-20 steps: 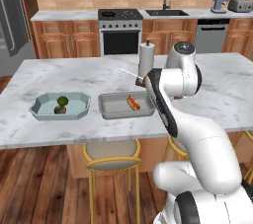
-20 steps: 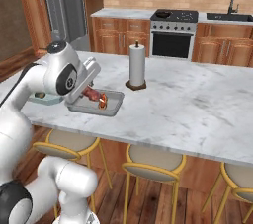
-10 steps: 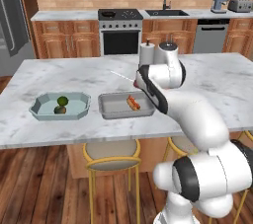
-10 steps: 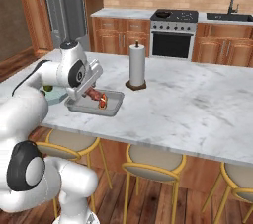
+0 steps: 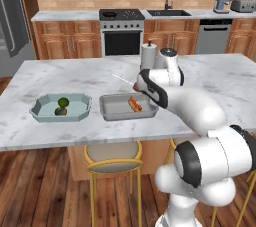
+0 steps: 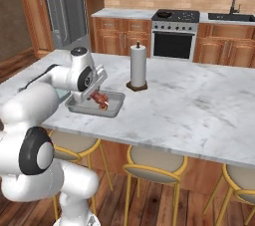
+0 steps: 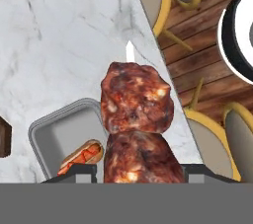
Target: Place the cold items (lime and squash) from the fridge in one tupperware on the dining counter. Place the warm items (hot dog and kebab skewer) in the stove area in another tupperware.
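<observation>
We see the gripper [image 7: 136, 168] closed on the kebab skewer [image 7: 137, 119], its meat chunks held between the jaws and its pale stick tip poking out past them. The skewer hangs over the grey tupperware [image 5: 116, 111] on the marble dining counter [image 5: 225, 78], where the hot dog [image 5: 134, 104] already lies inside. Just beside it to the left sits a pale blue tupperware [image 5: 42, 116] holding the lime [image 5: 63, 102] and, as far as we can tell, the squash [image 5: 60, 112]. A paper towel roll [image 6: 137, 65] stands upright nearby
</observation>
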### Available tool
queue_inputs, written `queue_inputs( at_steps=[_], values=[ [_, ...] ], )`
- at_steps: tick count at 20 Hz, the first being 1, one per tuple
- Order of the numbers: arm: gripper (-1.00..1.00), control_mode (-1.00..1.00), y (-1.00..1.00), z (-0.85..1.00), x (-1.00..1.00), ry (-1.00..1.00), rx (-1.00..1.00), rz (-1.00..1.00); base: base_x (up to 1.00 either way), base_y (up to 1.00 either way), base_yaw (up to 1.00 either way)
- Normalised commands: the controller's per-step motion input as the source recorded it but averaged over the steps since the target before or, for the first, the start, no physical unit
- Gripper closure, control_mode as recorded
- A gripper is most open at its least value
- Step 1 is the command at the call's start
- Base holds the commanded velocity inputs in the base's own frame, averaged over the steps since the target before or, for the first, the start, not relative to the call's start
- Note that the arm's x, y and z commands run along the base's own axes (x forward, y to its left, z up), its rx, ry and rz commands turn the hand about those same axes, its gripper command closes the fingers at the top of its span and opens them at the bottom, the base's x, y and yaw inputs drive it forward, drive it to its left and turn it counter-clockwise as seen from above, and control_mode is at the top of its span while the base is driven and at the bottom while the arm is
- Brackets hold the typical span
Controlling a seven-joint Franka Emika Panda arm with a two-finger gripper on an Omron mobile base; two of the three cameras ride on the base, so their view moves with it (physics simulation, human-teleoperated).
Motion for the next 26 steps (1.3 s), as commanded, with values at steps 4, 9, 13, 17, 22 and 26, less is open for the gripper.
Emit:
queue_inputs(
  at_steps=[4, 9, 13, 17, 22, 26],
  values=[
    [1.0, -1.0, 0.0, -0.19, 0.62, 0.0, 0.0, 0.03, 0.0, 0.0, 0.0],
    [1.0, -1.0, 0.0, -0.12, 0.7, 0.0, 0.0, 0.01, 0.0, 0.0, 0.0],
    [1.0, -1.0, 0.0, -0.23, 0.56, 0.0, 0.0, 0.0, 0.0, 0.0, 0.0],
    [1.0, -1.0, 0.0, -0.39, 0.43, 0.0, 0.0, 0.0, 0.0, 0.0, 0.0],
    [1.0, -1.0, 0.0, -0.48, 0.34, 0.0, 0.0, 0.0, 0.0, 0.0, 0.0],
    [1.0, -1.0, 0.01, -0.43, 0.35, 0.0, 0.0, 0.0, 0.0, 0.0, 0.0]
  ],
)
